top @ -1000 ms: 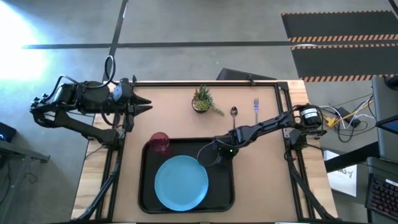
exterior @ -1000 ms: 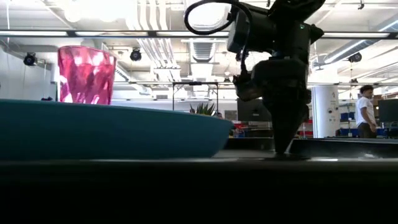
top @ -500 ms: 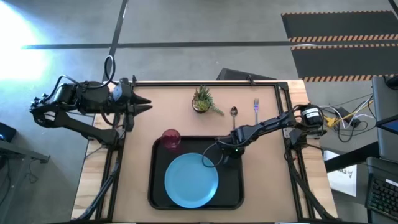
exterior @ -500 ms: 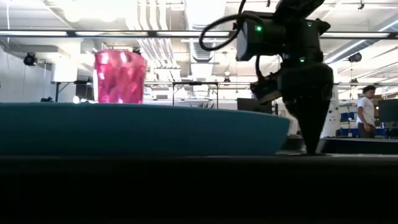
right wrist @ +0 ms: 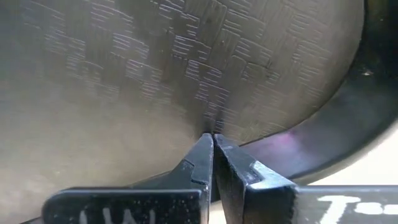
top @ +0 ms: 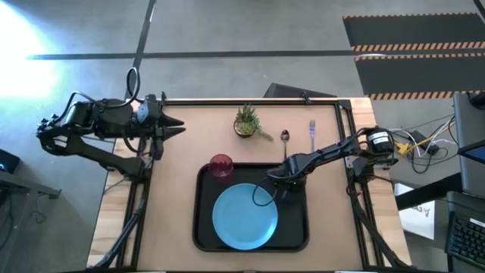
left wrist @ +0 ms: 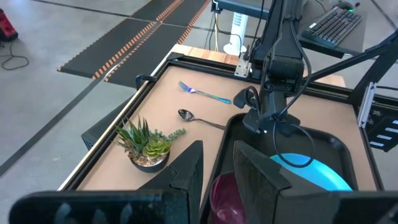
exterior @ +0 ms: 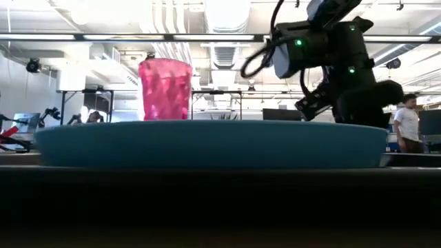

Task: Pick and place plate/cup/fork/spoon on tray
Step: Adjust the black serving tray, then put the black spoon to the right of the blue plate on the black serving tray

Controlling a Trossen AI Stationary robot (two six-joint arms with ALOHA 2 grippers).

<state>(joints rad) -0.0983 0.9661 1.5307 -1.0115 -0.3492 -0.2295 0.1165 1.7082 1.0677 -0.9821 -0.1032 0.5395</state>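
Note:
The black tray (top: 203,227) lies flat on the table. The light-blue plate (top: 244,216) rests on the tray's floor. The red cup (top: 221,165) stands upright at the tray's far left corner. My right gripper (top: 282,182) is shut, its tips down on the tray's far right part, beside the plate. The dark spoon (top: 285,139) and the blue-handled fork (top: 311,135) lie on the table beyond the tray. My left gripper (top: 180,129) is open and empty at the table's far left. My right gripper presses its shut fingertips (right wrist: 205,146) down on the tray's textured floor (right wrist: 186,74), near the far right corner and just inside the rim. The fingers come from above, pointing down. The tray lies flat on the table.
A small potted green plant (top: 247,123) stands on the table left of the spoon. A dark metal frame (top: 250,101) runs along the table's edges. In the low view a person (exterior: 408,124) stands far off in the room.
My right gripper has gone toward the table's right edge with its shut tips on the tray floor. The tray has slid along the table to the right with it, and the plate and the upright cup have ridden along on it.

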